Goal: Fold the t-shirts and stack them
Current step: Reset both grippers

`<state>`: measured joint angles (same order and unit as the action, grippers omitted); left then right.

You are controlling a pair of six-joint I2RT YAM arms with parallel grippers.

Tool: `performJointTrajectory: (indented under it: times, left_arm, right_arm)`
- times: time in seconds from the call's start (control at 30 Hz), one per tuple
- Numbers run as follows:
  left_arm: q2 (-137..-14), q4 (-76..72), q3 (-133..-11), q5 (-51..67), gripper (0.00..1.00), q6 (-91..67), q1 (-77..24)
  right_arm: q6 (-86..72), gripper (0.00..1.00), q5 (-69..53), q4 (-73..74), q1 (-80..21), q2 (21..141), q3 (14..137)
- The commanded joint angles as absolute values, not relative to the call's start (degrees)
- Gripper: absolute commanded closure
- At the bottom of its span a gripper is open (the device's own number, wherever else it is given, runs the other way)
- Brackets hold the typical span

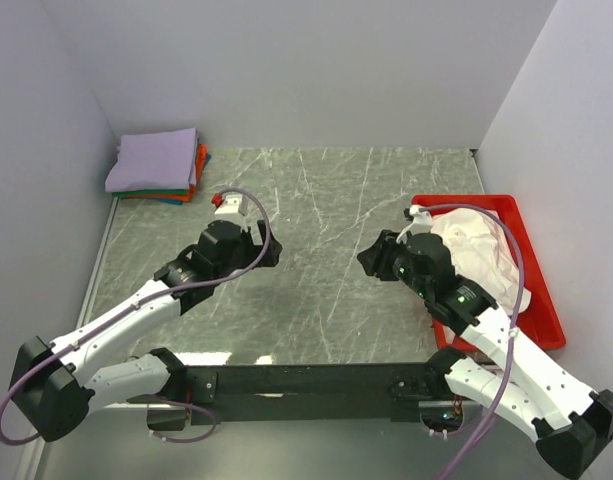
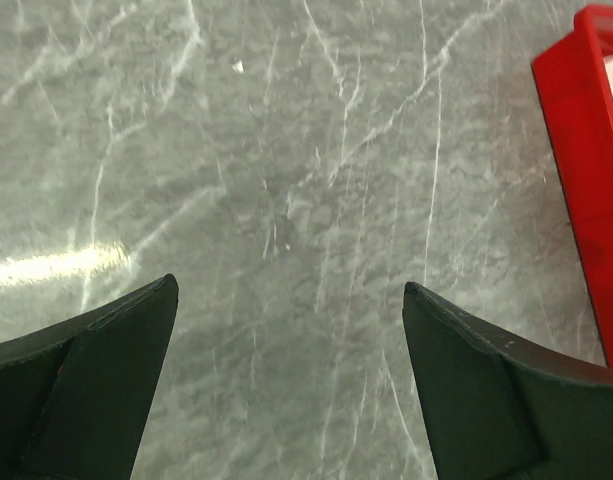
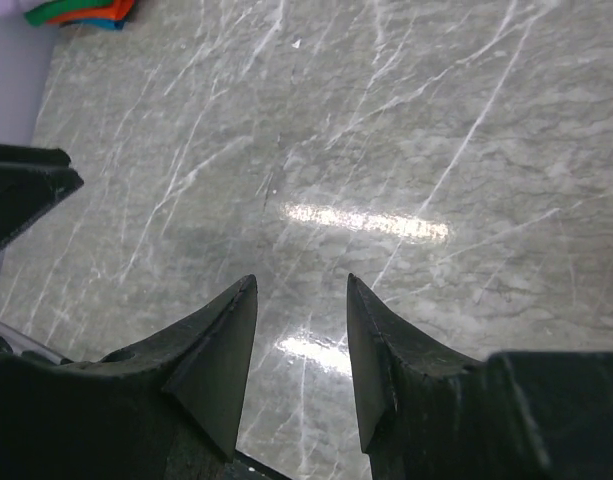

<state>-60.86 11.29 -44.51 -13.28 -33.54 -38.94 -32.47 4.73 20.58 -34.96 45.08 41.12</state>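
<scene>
Top external view showed a grey, white-veined marble-patterned table [image 1: 326, 200] walled in by plain white panels, with a neat folded stack of soft cloth t-shirts [image 1: 156, 170] in its far left corner. A lavender purple cloth t-shirt [image 1: 154, 155] lay on top, and green, orange-red and blue edges showed beneath it. On the right side of the table sat a red rectangular plastic tray [image 1: 466, 200], and a crumpled pale pinkish-white cloth t-shirt [image 1: 476, 245] lay heaped inside it, unfolded. The left gripper [image 1: 271, 252] hung over the bare table left of centre, pointing toward the right. In the left wrist view the left gripper [image 2: 291, 290] had its two dark fingers [image 2: 116, 340] spread wide apart, with only marble between them and an edge of the tray [image 2: 576, 150] at the far right. The right gripper [image 1: 371, 260] hung just left of the tray's near left side, aimed toward the left. In the right wrist view the right gripper [image 3: 301, 285] had its fingers [image 3: 221, 340] partly parted, a narrower gap than the left's, gripping nothing. The stack's coloured edges [image 3: 76, 10] peeked in at that view's far left corner.
</scene>
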Motion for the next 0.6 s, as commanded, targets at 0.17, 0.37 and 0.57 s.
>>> performJointTrajectory:
  times: [0.17, 0.37, 0.57]
  left_arm:
    - [-53.88, 5.71, -38.67, -9.49, 0.01, -36.21, -39.37]
    - [-54.14, 6.07, -39.73, -8.36, 0.01, -36.04, -39.37]
    - [-54.05, 5.54, -39.81, -7.73, 0.00, -36.21, -39.37]
  right_arm:
    - [-34.80, 0.52, 8.96, 18.89, -35.24, 39.56, 36.83]
    - [-35.16, 0.52, 10.02, 19.34, -35.24, 39.29, 35.86]
    - [-35.24, 0.52, 10.28, 18.90, -35.24, 40.25, 36.21]
